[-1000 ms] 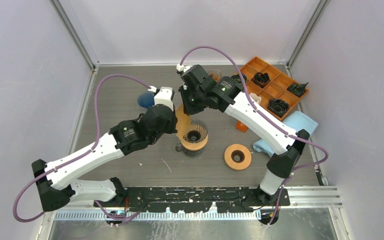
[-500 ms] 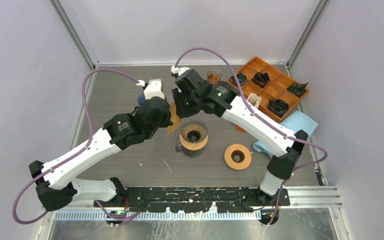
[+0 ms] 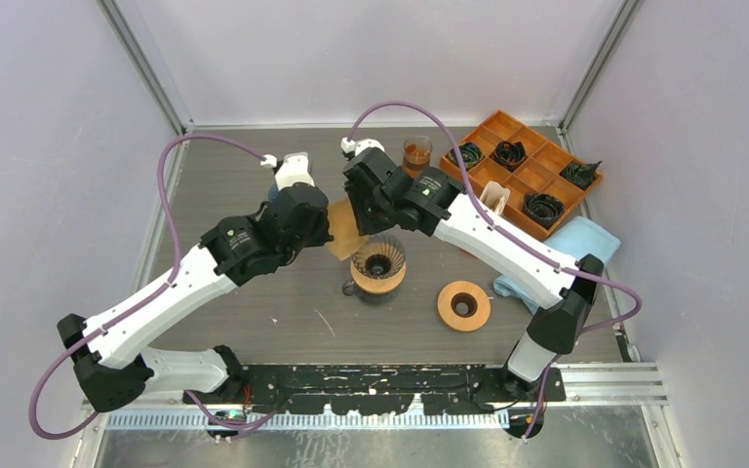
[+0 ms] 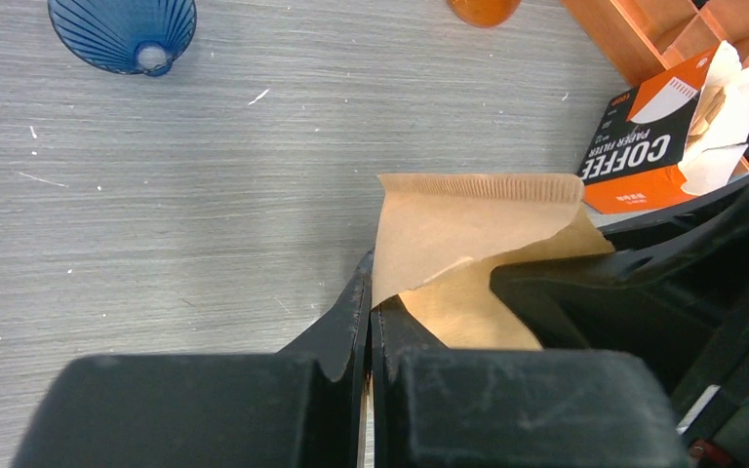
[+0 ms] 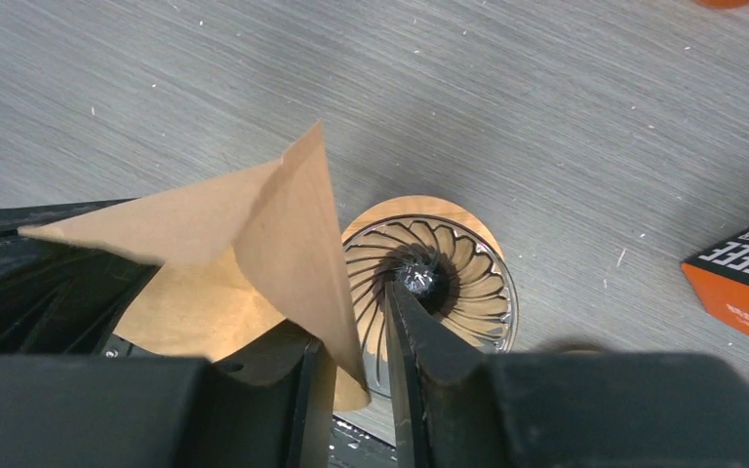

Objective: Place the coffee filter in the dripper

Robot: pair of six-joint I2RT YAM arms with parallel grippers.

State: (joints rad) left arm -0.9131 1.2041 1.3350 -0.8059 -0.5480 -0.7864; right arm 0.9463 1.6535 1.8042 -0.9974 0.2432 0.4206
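My left gripper (image 3: 329, 227) (image 4: 371, 297) is shut on the edge of a brown paper coffee filter (image 3: 343, 232) (image 4: 468, 229) and holds it in the air just left of the dripper. The dripper (image 3: 378, 260) (image 5: 434, 273) is clear ribbed glass on an orange wooden ring and holds nothing. My right gripper (image 3: 363, 216) (image 5: 351, 351) is at the filter's other side, jaws slightly apart. One loose layer of the filter (image 5: 283, 234) hangs between them, unclamped, so the filter is partly spread open.
A blue dripper (image 4: 122, 29) lies behind the left gripper. A coffee filter box (image 3: 492, 198) (image 4: 663, 146), an orange compartment tray (image 3: 532, 166), a cup of orange liquid (image 3: 416, 151), a blue cloth (image 3: 571, 244) and a loose orange ring (image 3: 464, 305) are to the right.
My left gripper has carried the filter left and back, off the dripper's rim. My right gripper has stayed at the filter's other edge.
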